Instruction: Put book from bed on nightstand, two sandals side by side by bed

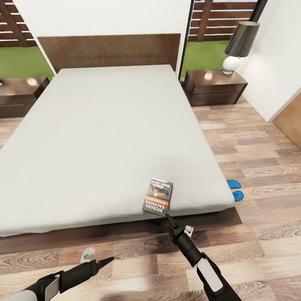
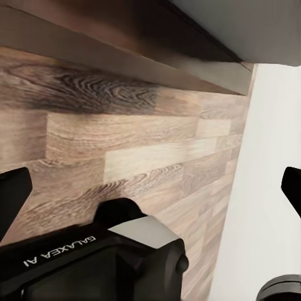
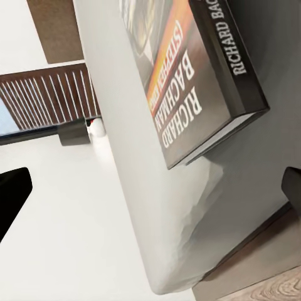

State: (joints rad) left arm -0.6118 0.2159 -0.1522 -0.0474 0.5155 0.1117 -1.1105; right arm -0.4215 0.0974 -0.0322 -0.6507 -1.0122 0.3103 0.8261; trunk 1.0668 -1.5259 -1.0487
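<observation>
While both arms reach in from the near edge of the head view, the left gripper (image 1: 98, 258) hangs over the plank floor (image 1: 259, 251) at about 7 o'clock, short of the bed (image 1: 104, 138), its fingers spread and holding nothing. In the left wrist view the two dark fingertips (image 2: 14, 200) stand wide apart over floor and the dark bed frame.

At 6 o'clock the right gripper (image 1: 177, 223) sits just below the mattress edge, pointing at the book (image 1: 158, 196). Its fingers are apart and grasp nothing; the right wrist view shows the book (image 3: 188, 75) close ahead, lying flat on the grey mattress near its edge, with the fingertips (image 3: 12, 194) at either side of the frame and clear of it.

Beside the bed at 4 o'clock, two blue sandals (image 1: 236, 189) lie on the floor, partly hidden by the mattress corner, close together.

Farther off, at 1 o'clock, a nightstand (image 1: 215, 87) stands by the headboard (image 1: 108, 50) with a lamp (image 1: 239, 46) on top. Another nightstand (image 1: 21, 94) stands at 10 o'clock.
</observation>
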